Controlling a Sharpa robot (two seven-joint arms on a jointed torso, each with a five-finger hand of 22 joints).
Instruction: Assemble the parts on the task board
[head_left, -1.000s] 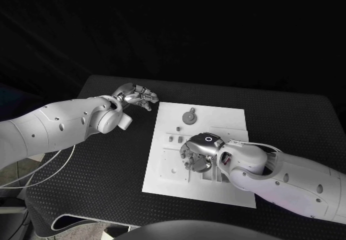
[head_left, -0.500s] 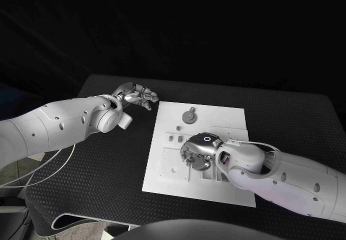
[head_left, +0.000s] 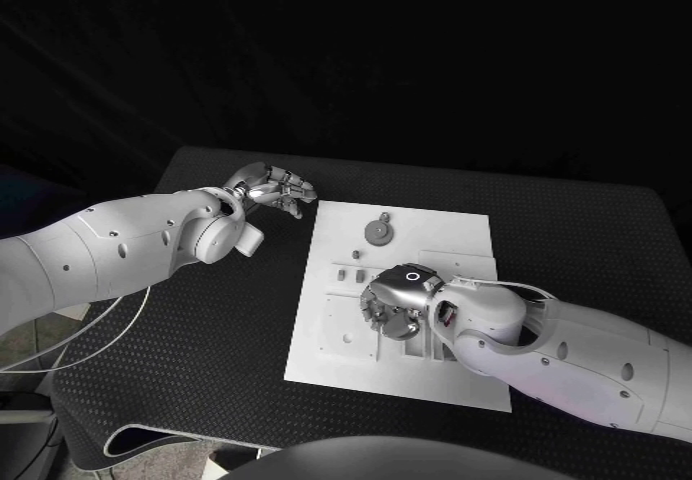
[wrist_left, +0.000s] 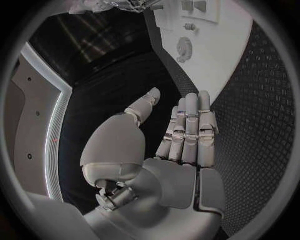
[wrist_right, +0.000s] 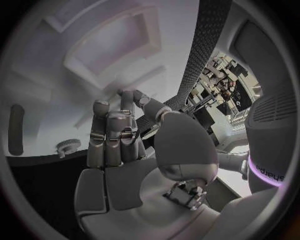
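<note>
My right hand (head_left: 392, 305) sits low over the middle of the task board (head_left: 325, 350), fingers curled downward; in the right wrist view the fingers (wrist_right: 112, 135) stand together with nothing visible between them, though I cannot tell for sure whether they touch a part. My left hand (head_left: 271, 189) hangs over the counter (head_left: 188, 330) just off the board's far left corner, fingers (wrist_left: 190, 125) straight, side by side, released and holding nothing. I count 1 round gear-like part (head_left: 378, 233) on the far end of the board, well apart from my right hand, and 3 small raised parts (head_left: 349, 281) between them. 1 board, 2 hands.
</note>
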